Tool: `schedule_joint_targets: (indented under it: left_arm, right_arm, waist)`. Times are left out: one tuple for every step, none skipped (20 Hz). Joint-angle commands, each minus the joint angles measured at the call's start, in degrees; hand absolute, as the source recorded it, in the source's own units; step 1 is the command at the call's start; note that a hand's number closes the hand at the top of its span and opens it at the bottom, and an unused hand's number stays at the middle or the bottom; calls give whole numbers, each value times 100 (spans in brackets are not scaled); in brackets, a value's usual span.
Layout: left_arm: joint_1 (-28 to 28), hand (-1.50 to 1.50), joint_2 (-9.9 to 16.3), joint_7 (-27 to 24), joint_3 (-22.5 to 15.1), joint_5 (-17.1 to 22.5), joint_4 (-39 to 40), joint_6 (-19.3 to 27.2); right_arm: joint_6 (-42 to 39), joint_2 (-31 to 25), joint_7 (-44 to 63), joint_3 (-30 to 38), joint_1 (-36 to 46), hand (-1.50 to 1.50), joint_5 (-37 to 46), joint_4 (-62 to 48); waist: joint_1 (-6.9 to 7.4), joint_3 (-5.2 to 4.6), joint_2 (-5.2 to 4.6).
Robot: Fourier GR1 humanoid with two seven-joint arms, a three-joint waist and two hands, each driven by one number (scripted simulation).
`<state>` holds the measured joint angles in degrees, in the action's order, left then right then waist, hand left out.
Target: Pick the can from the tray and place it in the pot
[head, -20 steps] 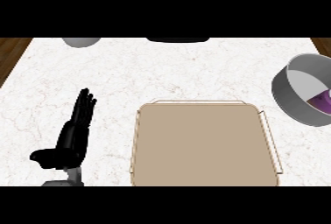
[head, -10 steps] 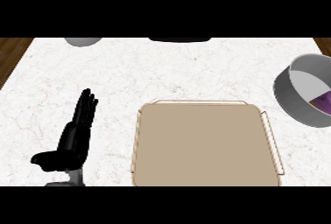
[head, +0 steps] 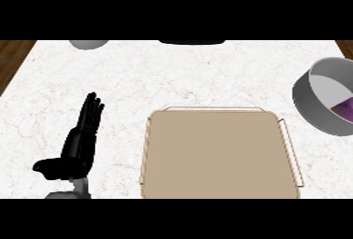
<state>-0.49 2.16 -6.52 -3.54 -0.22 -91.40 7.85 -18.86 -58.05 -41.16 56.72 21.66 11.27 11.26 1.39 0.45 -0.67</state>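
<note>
a white marbled bench (head: 172, 79) fills the view. a grey round thing (head: 88, 44) and a dark thing (head: 192, 42) sit at its far edge, cut off. brown wooden floor (head: 12, 56) shows at the left.

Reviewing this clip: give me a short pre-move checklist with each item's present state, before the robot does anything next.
1. Can off the beige rectangular tray: ok, its surface shows no can.
2. Can in the grey round pot: cannot tell; something purple lies inside at the view's edge, identity unclear.
3. Left hand free: ok, fingers straight, held above the white marble counter left of the tray.
4. Right hand located: not ok, out of view.
5. Pot fully in sight: not ok, cut off by the right edge.
</note>
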Motion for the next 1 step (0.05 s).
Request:
schedule_joint_targets:
  left_arm:
    - [76, 0, -86, 100, -88, -13, -159, 51]
  right_arm:
    - [46, -138, -17, 202, -140, -150, -185, -152]
  waist:
    - [20, 16, -6]
